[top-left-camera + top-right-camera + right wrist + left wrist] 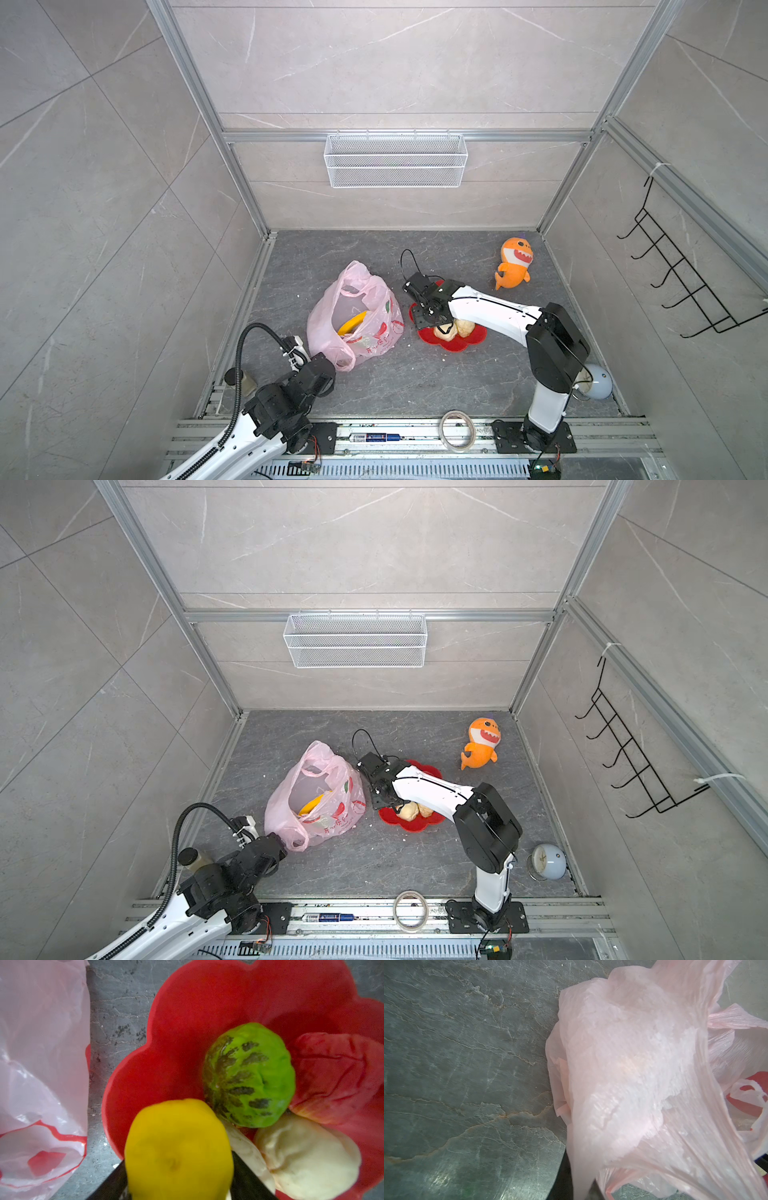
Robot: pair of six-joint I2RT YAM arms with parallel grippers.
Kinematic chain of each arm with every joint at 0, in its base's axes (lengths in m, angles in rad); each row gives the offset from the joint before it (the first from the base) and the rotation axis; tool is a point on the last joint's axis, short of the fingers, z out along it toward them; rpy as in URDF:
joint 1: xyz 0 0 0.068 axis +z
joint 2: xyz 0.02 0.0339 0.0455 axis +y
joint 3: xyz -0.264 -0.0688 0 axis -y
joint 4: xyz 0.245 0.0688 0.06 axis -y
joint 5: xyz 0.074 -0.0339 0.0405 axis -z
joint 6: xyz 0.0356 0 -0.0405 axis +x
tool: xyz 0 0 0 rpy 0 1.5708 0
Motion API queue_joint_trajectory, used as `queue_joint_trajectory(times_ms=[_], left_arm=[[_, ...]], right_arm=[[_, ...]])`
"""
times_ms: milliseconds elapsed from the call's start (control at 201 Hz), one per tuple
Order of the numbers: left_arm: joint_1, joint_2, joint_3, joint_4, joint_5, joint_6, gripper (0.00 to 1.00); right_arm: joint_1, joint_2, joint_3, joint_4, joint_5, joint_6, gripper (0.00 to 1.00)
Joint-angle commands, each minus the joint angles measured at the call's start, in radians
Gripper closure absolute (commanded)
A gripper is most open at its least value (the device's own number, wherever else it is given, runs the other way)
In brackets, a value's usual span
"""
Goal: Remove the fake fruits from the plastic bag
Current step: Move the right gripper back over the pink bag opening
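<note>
our right hand is opening around the lemon over the dish, our left hand is clamping the plastic bag; its red print is proving illegible.

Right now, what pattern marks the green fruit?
The green fruit has dark blotchy streaks; clearest in right wrist view.

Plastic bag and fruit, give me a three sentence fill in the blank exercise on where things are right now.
The lemon between the right gripper's fingers is above a flower-shaped dish coloured ___.
The left gripper pinches the plastic bag, which is ___ in colour.
The banana lies ___ that bag.
Missing words: red; pink; inside.
</note>
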Motion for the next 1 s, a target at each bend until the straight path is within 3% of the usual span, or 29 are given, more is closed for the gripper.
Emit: queue_joint_trajectory(times_ms=[0, 159, 254, 413, 652, 772, 991], left_arm=[[-0.002, -0.007, 0.019, 0.022, -0.008, 0.019, 1.00], [-0.002, -0.007, 0.025, 0.010, -0.003, 0.024, 1.00], [-0.002, -0.010, 0.038, -0.015, 0.007, 0.028, 1.00], [-0.003, -0.021, 0.059, -0.069, 0.068, 0.046, 1.00], [-0.003, -0.026, 0.073, -0.076, 0.210, 0.106, 1.00], [-0.003, -0.032, 0.071, -0.089, 0.206, 0.116, 1.00], [-0.002, -0.086, 0.015, -0.065, 0.185, 0.077, 1.00]], right_arm=[[0.005, -0.030, 0.015, -0.037, 0.034, 0.006, 0.28], [0.009, -0.074, 0.036, -0.076, 0.036, 0.014, 0.26], [0.031, -0.132, 0.082, -0.110, 0.027, -0.004, 0.29], [0.072, -0.162, 0.242, -0.122, -0.133, -0.052, 0.36], [0.181, 0.074, 0.593, -0.166, -0.281, -0.009, 0.48], [0.211, 0.223, 0.744, -0.172, -0.341, 0.028, 0.51], [0.242, 0.551, 1.129, -0.381, -0.361, 0.005, 0.56]])
